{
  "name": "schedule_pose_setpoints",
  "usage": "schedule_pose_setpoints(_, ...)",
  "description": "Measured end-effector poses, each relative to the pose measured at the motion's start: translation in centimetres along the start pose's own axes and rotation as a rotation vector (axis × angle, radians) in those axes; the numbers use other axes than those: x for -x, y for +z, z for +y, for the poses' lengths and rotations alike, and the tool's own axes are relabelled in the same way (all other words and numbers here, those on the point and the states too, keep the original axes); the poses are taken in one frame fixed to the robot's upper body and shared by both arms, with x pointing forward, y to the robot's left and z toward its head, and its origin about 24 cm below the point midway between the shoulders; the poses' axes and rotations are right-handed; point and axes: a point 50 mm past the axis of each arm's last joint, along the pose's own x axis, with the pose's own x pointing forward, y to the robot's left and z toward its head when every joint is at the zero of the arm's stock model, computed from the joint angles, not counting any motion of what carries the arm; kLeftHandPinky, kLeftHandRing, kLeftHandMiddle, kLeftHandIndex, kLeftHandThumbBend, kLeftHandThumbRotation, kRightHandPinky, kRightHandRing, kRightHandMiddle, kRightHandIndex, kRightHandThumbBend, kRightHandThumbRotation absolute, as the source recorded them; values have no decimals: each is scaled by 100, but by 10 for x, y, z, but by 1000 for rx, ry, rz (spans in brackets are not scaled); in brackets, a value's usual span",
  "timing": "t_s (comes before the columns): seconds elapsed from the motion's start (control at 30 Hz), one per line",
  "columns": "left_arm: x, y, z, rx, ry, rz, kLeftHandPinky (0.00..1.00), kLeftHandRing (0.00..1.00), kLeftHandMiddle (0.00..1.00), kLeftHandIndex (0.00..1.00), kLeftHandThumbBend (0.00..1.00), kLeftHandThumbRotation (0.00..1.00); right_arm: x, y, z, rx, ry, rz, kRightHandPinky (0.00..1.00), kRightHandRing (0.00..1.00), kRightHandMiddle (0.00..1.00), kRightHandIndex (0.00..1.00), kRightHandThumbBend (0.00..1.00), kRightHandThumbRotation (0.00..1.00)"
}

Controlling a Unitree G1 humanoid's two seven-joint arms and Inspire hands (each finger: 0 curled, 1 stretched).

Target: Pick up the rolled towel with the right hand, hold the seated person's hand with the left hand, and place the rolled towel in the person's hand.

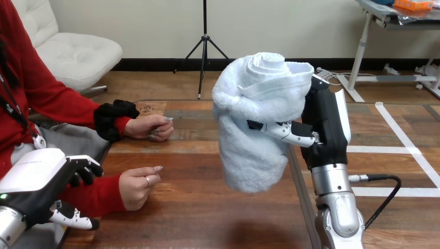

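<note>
The towel [254, 129] hides the fingers of the right hand [326, 124] behind it. The left hand [39, 181] covers part of the person's near forearm [101, 194]; whether they touch is unclear. Its arm is cut off at the lower left corner.

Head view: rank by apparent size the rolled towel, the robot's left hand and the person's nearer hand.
1. rolled towel
2. left hand, nearness to the camera enlarges it
3. person's nearer hand

Right robot hand [324, 124] black with white shell, silver forearm [340, 212], left robot hand [36, 174] white-backed
</note>
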Motion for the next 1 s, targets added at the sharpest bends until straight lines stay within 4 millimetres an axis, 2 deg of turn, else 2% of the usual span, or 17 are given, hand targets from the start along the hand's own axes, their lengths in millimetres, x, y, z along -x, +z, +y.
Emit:
schedule_pose_setpoints(0.53, -8, -4, -10, -12, 36, 3, 52, 55, 58, 61, 100, 5, 3, 11, 1, -39, -9, -34, 27, 32, 42, 46, 79, 0)
schedule_pose_setpoints(1.0, -18, 2, -14, -2, 60, -9, 47, 51, 54, 56, 100, 0, 5, 17, 2, -72, 0, -38, 26, 32, 42, 45, 79, 0)
